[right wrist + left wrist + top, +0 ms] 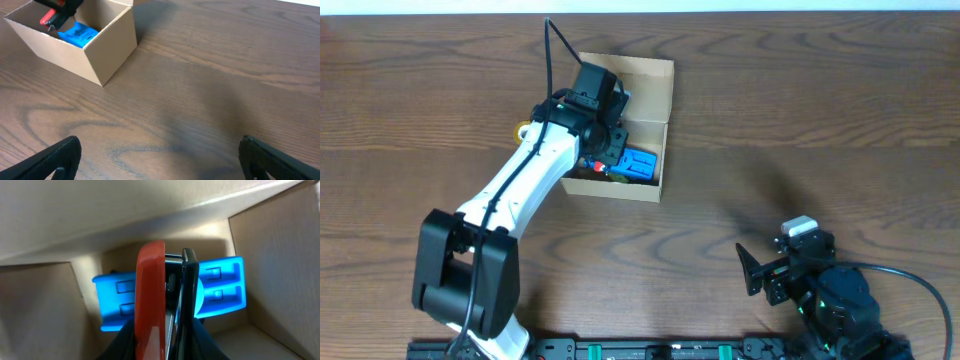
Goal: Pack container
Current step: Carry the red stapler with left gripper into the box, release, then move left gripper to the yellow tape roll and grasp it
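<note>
The container (pixel 655 105) is a tan cardboard box with its flap lid open at the far side. It also shows in the right wrist view (pixel 107 50). My left gripper (pixel 605 148) reaches down into it, shut on a red and black stapler-like item (pixel 150 295). Its fingers (pixel 167 337) press both sides of the item. A blue plastic item (pixel 220 287) lies on the box floor beneath, also seen from overhead (pixel 642 163). My right gripper (pixel 755 270) is open and empty over bare table, well to the right of the box.
A small yellow thing (pixel 523 130) lies on the table just left of the box, partly hidden by my left arm. Box walls (pixel 40 305) close in on both sides of the left gripper. The wooden table (pixel 210 85) spreads to the right.
</note>
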`<control>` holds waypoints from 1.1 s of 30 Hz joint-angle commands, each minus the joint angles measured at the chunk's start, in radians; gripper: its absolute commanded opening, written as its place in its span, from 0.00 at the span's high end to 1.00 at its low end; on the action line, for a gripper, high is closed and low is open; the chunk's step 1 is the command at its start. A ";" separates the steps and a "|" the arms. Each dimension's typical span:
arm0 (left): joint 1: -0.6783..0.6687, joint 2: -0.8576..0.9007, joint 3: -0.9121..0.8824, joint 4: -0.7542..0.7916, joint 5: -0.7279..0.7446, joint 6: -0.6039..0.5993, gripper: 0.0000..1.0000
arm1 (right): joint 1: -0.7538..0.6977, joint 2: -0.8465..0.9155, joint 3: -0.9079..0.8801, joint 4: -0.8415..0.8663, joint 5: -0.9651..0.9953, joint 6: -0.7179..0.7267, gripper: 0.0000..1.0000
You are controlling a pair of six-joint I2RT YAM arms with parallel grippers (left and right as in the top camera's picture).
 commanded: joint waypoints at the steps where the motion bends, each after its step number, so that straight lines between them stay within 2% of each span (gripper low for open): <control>1: 0.002 0.032 0.034 -0.003 0.019 -0.024 0.77 | -0.005 -0.005 -0.005 -0.002 0.006 0.012 0.01; 6: 0.002 0.052 0.034 -0.003 0.019 -0.028 0.64 | -0.005 -0.005 -0.005 -0.002 0.006 0.012 0.01; 12: 0.002 0.051 0.034 -0.003 0.019 -0.029 0.57 | -0.005 -0.005 -0.005 -0.002 0.006 0.012 0.01; 13: 0.002 0.051 0.034 -0.003 0.019 -0.029 0.53 | -0.005 -0.005 -0.005 -0.002 0.006 0.012 0.01; 14: 0.002 0.051 0.034 -0.003 0.019 -0.029 0.41 | -0.005 -0.005 -0.005 -0.002 0.006 0.012 0.01; 17: 0.002 0.050 0.034 -0.004 0.019 -0.029 0.21 | -0.005 -0.005 -0.005 -0.002 0.006 0.012 0.01; 19: 0.002 0.048 0.035 -0.004 0.026 -0.029 0.19 | -0.005 -0.005 -0.005 -0.002 0.006 0.012 0.01; 28: 0.002 -0.014 0.130 -0.004 0.060 -0.055 0.20 | -0.005 -0.005 -0.005 -0.002 0.006 0.012 0.01; 33: 0.023 -0.126 0.210 -0.022 -0.030 -0.091 0.17 | -0.005 -0.005 -0.005 -0.002 0.006 0.012 0.01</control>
